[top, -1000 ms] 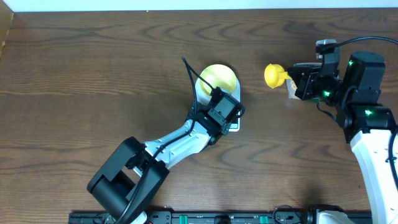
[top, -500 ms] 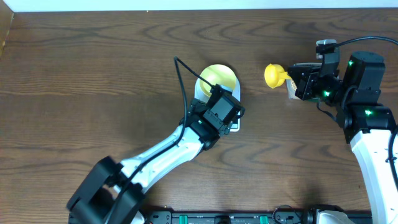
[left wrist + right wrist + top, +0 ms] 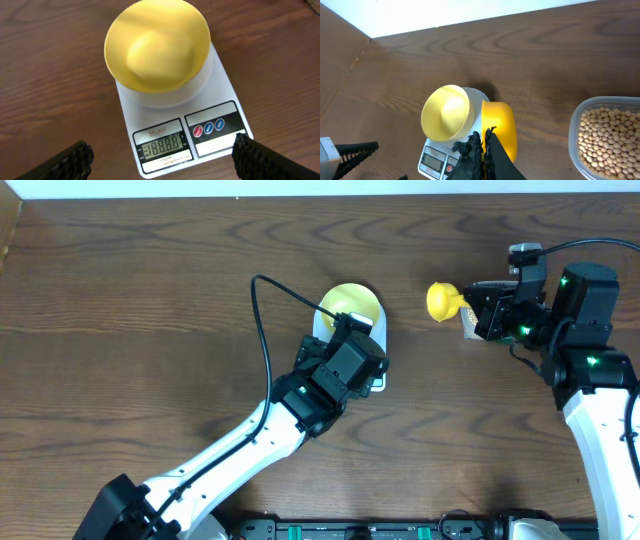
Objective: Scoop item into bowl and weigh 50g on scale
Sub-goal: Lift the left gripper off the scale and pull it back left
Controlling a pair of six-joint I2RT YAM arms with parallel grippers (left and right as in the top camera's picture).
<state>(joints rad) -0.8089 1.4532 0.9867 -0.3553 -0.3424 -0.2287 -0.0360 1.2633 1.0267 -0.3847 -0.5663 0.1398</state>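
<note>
Overhead, the left claw (image 3: pixel 352 332) is hanging wide open and empty just short of the bowl (image 3: pixel 350 302); left wrist, that bowl is sitting empty on the scale (image 3: pixel 225 92) ahead of it; right wrist, the right claw (image 3: pixel 484 145) is clamping the empty-looking scoop (image 3: pixel 500 127), with the beans (image 3: pixel 607 137) lying beside it, so all scooping and weighing is judged pending.

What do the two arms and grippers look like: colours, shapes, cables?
The left arm has white links, black joints, a green light and a looping black cable. The right arm: white link, black joints, green lights, a black cable. The left gripper and right gripper are black, the left fingers ribbed.
</note>
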